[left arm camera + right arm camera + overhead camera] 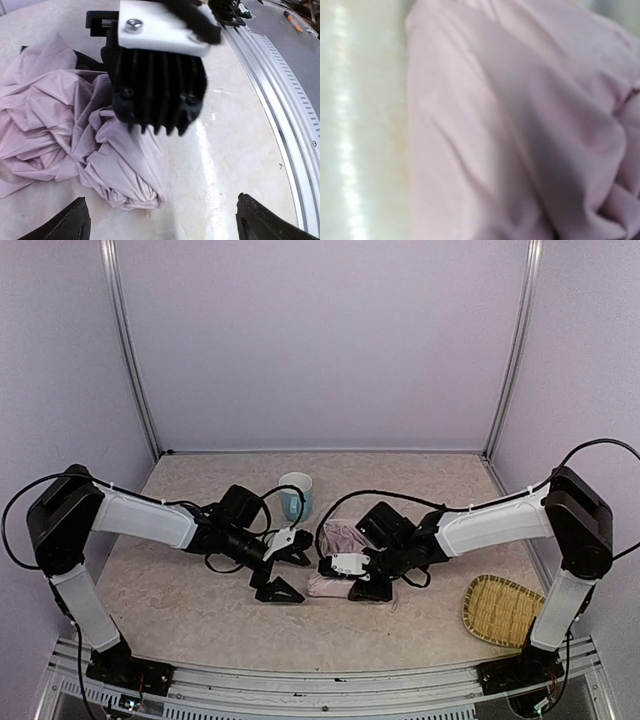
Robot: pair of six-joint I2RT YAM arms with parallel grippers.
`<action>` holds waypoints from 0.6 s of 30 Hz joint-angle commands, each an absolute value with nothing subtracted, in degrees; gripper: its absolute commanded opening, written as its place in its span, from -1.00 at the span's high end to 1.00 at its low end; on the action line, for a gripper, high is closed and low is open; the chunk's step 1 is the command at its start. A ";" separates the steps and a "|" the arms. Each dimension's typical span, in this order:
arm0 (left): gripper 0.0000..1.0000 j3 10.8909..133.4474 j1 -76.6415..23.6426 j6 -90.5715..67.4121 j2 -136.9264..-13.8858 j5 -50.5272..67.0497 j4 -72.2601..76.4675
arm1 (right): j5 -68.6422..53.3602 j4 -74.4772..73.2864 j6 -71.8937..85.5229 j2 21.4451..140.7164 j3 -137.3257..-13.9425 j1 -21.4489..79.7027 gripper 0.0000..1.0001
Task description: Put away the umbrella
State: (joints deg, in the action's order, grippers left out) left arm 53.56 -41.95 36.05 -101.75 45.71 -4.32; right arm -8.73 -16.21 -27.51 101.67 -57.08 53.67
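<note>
The left end effector (287,572) hung low over the tabletop (170,590) with its jaws spread wide, gripping nothing. A blue mug (296,496) stood at its 12 o'clock. The umbrella (342,537), a crumpled heap of pale pink fabric, lay on the tabletop at its 3 o'clock, just beside it but apart from its fingertips. The right end effector (362,585) pressed down on the umbrella's near side. Its jaws were hidden among the folds, so whether they gripped could not be told. A woven tray (499,610) lay at its 4 o'clock, well apart.
</note>
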 commanded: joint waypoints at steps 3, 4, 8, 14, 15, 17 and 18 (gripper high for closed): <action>-0.97 38.77 -42.58 27.90 -89.89 34.05 21.61 | -33.95 -35.79 -20.09 107.05 -59.65 49.27 0.68; -0.97 36.64 -43.26 28.28 -88.11 31.68 23.51 | -37.86 -37.07 -20.11 108.30 -60.14 48.50 0.69; -0.94 34.38 -50.15 36.05 -84.02 21.08 22.10 | -51.54 -40.13 -20.63 114.63 -61.70 44.43 0.68; -0.90 41.81 -55.62 44.00 -92.16 12.98 13.43 | -58.40 -42.88 -23.38 124.92 -67.55 41.20 0.73; -0.90 43.47 -55.79 45.39 -94.13 12.47 12.04 | -59.31 -43.58 -23.98 126.97 -68.47 40.68 0.73; -0.91 46.99 -55.59 47.78 -97.98 11.76 9.95 | -58.63 -44.21 -24.07 129.25 -70.05 39.81 0.73; -0.91 48.60 -55.41 48.64 -99.85 11.15 9.11 | -58.61 -44.32 -24.54 130.03 -70.46 39.61 0.74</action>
State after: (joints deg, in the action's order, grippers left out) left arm 43.05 -55.64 42.17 -93.95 16.80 14.26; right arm -59.72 -34.48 -24.77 121.23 -71.85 39.75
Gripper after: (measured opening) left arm 0.953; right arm 0.279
